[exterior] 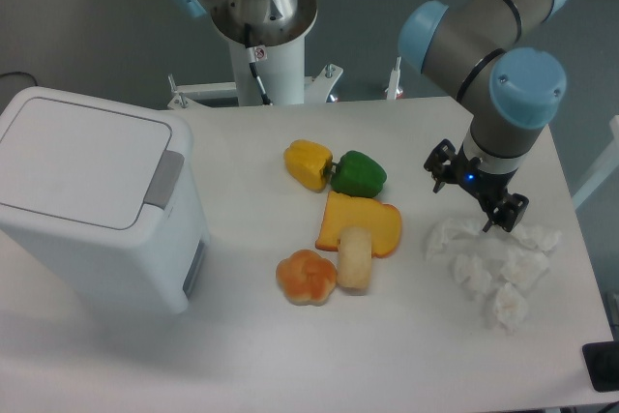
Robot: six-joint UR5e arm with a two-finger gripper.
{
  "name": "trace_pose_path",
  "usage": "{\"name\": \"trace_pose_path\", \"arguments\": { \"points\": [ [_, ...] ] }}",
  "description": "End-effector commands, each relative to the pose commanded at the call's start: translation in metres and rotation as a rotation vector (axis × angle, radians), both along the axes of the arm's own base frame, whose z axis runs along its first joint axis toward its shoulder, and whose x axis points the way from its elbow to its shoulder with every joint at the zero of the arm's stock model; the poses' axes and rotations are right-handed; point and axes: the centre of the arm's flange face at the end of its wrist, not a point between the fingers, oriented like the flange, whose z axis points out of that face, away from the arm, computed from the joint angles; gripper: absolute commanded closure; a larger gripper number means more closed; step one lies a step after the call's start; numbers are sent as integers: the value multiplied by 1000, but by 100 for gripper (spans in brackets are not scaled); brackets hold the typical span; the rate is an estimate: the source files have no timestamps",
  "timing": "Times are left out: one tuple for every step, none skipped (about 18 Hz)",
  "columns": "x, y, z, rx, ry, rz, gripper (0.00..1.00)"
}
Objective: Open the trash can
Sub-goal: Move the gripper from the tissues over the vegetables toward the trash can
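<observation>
Trash can (97, 202): far left of table, lid flat, closed. Gripper (481, 208): far right, above crumpled tissues (493, 273), well apart from can; jaw opening indeterminate. Recommended: traverse left over food items, press grey push tab (164, 179) squarely downward.

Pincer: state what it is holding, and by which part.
Nothing visibly held: the pincer hangs above the crumpled tissues, far from the closed trash can.

The trash can (97, 205) looks like smooth white plastic with a slight sheen, its push tab (164, 178) matt grey. The peppers (337, 170) are glossy. The crumpled tissues (493, 273) look like soft paper on a matt white tabletop (242, 355)
</observation>
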Motion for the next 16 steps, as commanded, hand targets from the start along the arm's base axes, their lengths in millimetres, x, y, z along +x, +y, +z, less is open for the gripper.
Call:
{"name": "trace_pose_path", "arguments": {
  "points": [
    [0,0,1,1,1,-2,0],
    [0,-1,0,1,-2,-3,0],
    [1,0,2,2,1,-6,0],
    [2,2,4,6,6,-8,0],
    [5,5,4,4,8,-9,0],
    [6,7,0,2,4,-8,0],
    [8,7,-2,4,-3,0,0],
    [9,4,-5,3,-8,11,0],
    [10,0,-12,6,-21,17,0],
    [12,-2,-16,25,-23,24,0],
    [15,-2,-12,51,3,25,0],
    [20,-2,-10,65,15,24,0],
    [27,-3,-15,65,12,21,0],
    [34,-5,-14,69,15,21,0],
    [36,-8,-11,75,16,28,0],
    [37,-7,-9,98,7,62,0]
  ]
}}
